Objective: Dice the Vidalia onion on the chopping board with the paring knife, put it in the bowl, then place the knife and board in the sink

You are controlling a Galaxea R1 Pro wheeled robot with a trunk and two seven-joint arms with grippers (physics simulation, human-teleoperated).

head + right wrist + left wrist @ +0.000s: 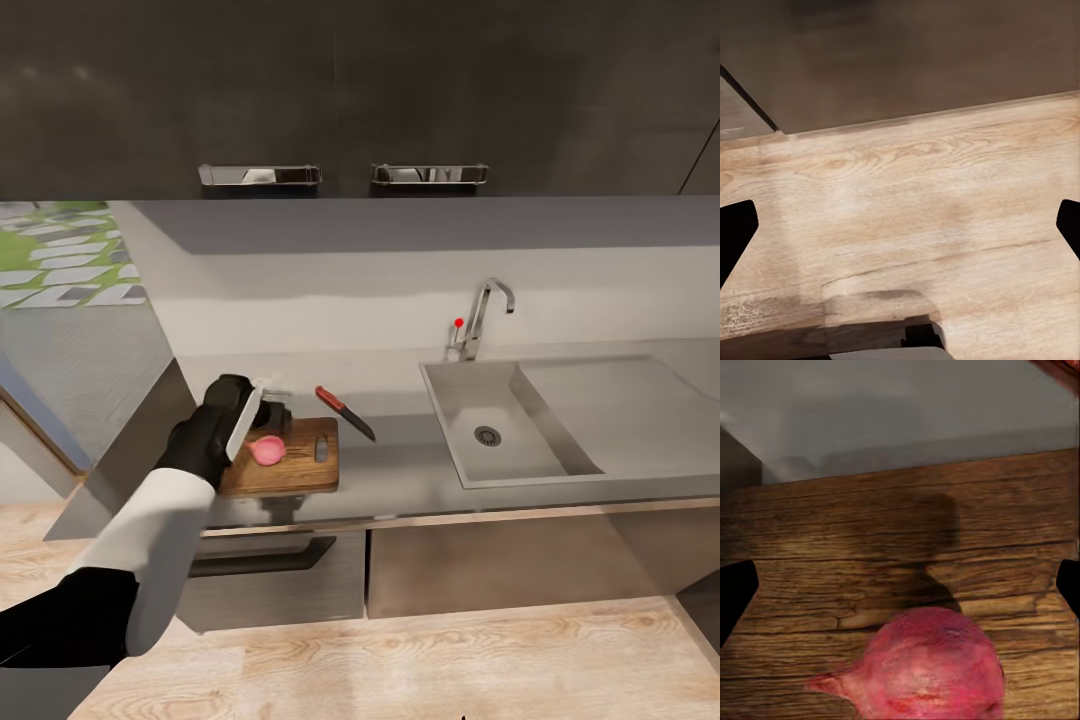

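So the left gripper point(262, 412) was parked right over the chopping board point(300, 470), near its back left corner, with the white and black forearm coming up from the lower left of the head view. The Vidalia onion point(267, 450) sat on the board just in front of the gripper, on the robot's side of it. It looked free rather than pinched. In the left wrist view the onion point(934, 664) was lying on the wood grain point(870, 525) with the two dark fingertips point(733, 596) way out at either edge of the frame, so the jaws were spread wide and nothing was between them. You could see the onion's little pointed end sticking out to one side and a soft shadow on the board behind it.

To the gripper's right, the paring knife point(345, 412) lay on the countertop point(390, 480), just off the board's far right corner, red-brown handle toward the wall and dark blade angled toward the robot. It seemed to just about touch the board's corner, though I couldn't say for sure.

Further right of the gripper, well apart from the board, was the sink point(470, 440) with its round drain, the chrome tap point(485, 315) with the red knob behind it, and the flat drainboard beyond.

The right gripper point(900, 232) was looking down at the light wood floor point(915, 195), its dark fingertips point(735, 232) at opposite edges of the right wrist view, so spread apart and holding nothing.
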